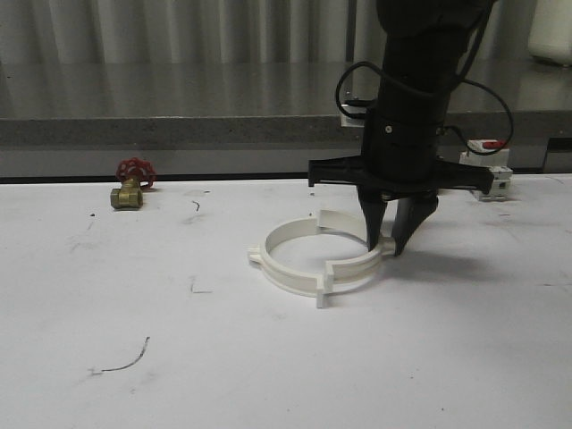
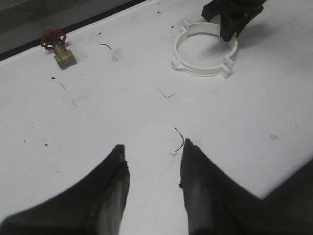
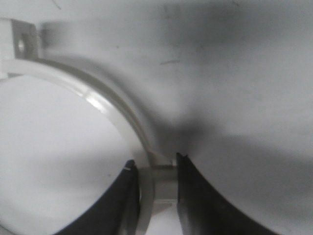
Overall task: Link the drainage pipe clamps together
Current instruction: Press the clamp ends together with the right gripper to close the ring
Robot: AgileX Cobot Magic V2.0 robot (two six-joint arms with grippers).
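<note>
Two white drainage pipe clamps form a ring, the left half (image 1: 284, 275) lying on the table and the right half (image 1: 353, 272) held slightly above it, with their end tabs facing each other at front and back. I cannot tell whether the tabs are locked together. My right gripper (image 1: 386, 243) points down at the ring's right side, shut on the right half's band and outer lug (image 3: 164, 178). Its curved band (image 3: 105, 105) runs away to a holed tab (image 3: 22, 44). My left gripper (image 2: 152, 147) hangs open over bare table, well short of the ring (image 2: 204, 73).
A brass valve with a red handwheel (image 1: 130, 188) sits at the back left of the table. A white breaker with a red top (image 1: 490, 174) stands at the back right behind the right arm. Dark scribble marks (image 1: 125, 362) dot the white tabletop.
</note>
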